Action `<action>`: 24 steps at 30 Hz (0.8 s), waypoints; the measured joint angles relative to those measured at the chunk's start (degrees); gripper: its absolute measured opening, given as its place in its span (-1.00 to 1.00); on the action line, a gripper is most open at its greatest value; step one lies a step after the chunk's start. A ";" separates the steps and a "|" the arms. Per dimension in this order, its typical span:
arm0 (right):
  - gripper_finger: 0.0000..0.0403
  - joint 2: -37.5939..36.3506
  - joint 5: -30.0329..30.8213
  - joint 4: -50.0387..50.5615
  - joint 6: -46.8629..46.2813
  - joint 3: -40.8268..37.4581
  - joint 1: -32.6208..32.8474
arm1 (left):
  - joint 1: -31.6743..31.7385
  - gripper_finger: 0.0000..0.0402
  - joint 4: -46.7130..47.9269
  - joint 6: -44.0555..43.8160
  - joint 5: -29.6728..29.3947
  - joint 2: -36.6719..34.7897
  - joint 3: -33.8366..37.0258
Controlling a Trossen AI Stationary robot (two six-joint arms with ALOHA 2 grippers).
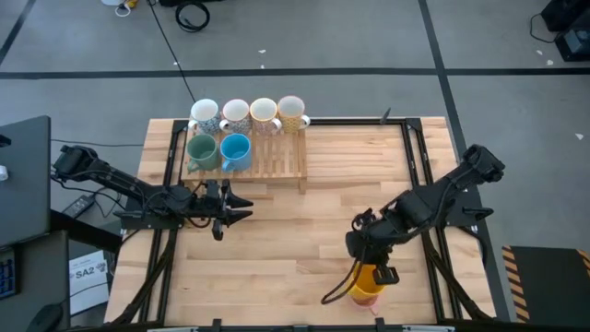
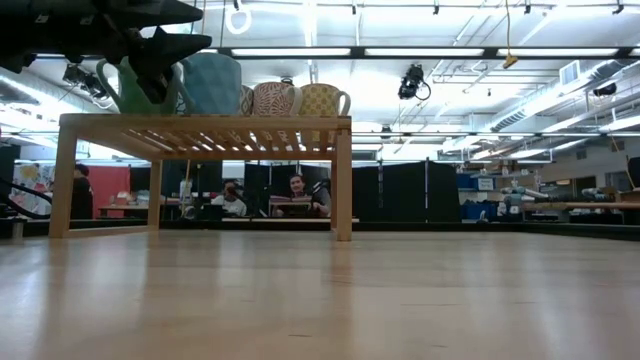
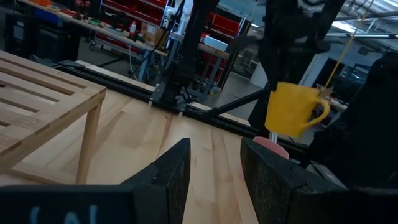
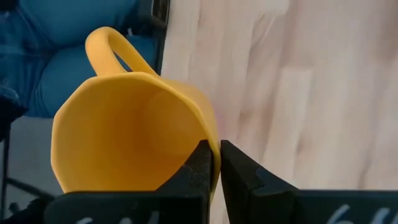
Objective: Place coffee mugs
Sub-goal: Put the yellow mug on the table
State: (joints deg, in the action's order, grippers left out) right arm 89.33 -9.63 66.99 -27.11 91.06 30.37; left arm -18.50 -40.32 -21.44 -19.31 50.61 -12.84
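Note:
Six mugs stand on the slatted wooden rack (image 1: 244, 152) at the far left: a white speckled, a white, a pink-patterned and a yellow-patterned mug behind, a green mug (image 1: 201, 150) and a blue mug (image 1: 235, 150) in front. My right gripper (image 1: 373, 263) is shut on an orange-yellow mug (image 1: 367, 277) near the table's near edge, above a pink mug (image 3: 270, 144). My left gripper (image 1: 235, 207) is open and empty, just near of the rack. My right gripper pinches the orange-yellow mug's rim wall (image 4: 214, 140), one finger inside the mug and one outside, on the side opposite the handle (image 4: 109, 46). The fingers come from above, pointing down. The mug hangs about upright below them (image 3: 292, 109), lifted clear of the table.
A black metal frame (image 1: 419, 148) runs along the table's sides and far edge. The right half of the rack's front row is bare. Bare wooden tabletop lies between the two arms. People sit in the room beyond the table (image 2: 295, 190).

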 joint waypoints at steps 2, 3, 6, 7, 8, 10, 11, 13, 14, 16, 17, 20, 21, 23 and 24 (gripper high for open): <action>-0.88 -0.05 1.46 0.11 3.37 1.64 -1.69 | 0.00 -0.26 0.00 0.00 0.00 0.00 0.00; -0.88 -0.05 2.32 0.12 5.14 2.28 -2.61 | 0.00 -0.26 -0.02 0.03 0.00 0.00 0.00; -0.88 -0.06 5.17 0.12 10.48 3.14 -5.78 | -0.01 -0.26 -0.18 0.07 0.00 0.00 0.00; -0.88 -0.05 6.29 0.15 12.01 3.14 -6.92 | -0.05 -0.26 -0.24 0.06 0.00 0.00 -0.03; -0.88 -0.02 7.14 0.37 13.20 3.14 -8.14 | -0.13 -0.26 -0.18 0.08 -0.02 0.08 -0.21; -0.87 0.31 8.38 0.75 15.23 3.14 -10.62 | -0.55 -0.26 -0.46 1.07 -0.35 1.26 -1.46; -0.87 0.49 8.75 0.75 16.17 3.14 -11.80 | -0.99 -0.26 -0.42 2.31 -0.74 1.99 -2.19; -0.87 0.61 8.92 0.05 18.10 2.46 -14.04 | -1.95 -0.26 -0.30 5.24 -1.39 4.51 -4.67; -0.87 0.79 8.91 -0.36 19.00 2.00 -15.10 | -2.36 -0.26 -0.47 6.73 -1.74 6.09 -6.18; -0.87 1.12 8.72 -0.57 20.12 0.95 -16.74 | -3.21 -0.26 -0.28 10.16 -2.25 9.23 -9.20; -0.87 1.40 8.70 -0.66 20.49 0.30 -17.48 | -3.62 -0.26 -0.25 11.81 -2.42 10.93 -10.80; -0.87 1.58 8.66 -1.50 22.71 -2.20 -19.00 | -4.52 -0.26 -0.15 16.05 -3.53 15.87 -15.44; -0.87 1.58 8.62 -1.84 23.27 -3.17 -19.34 | -4.73 -0.26 -0.18 16.91 -3.68 17.50 -16.90; -0.87 1.58 8.55 -2.46 24.19 -5.14 -19.79 | -5.04 -0.26 -0.04 18.07 -4.07 20.37 -19.30; -0.87 1.62 8.51 -2.60 24.31 -5.96 -19.99 | -5.03 -0.26 -0.16 18.37 -4.16 21.92 -20.64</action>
State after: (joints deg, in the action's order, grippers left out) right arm 90.95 -1.12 64.39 -2.79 85.10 10.38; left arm -23.53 -40.48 -3.08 -23.47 72.53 -33.48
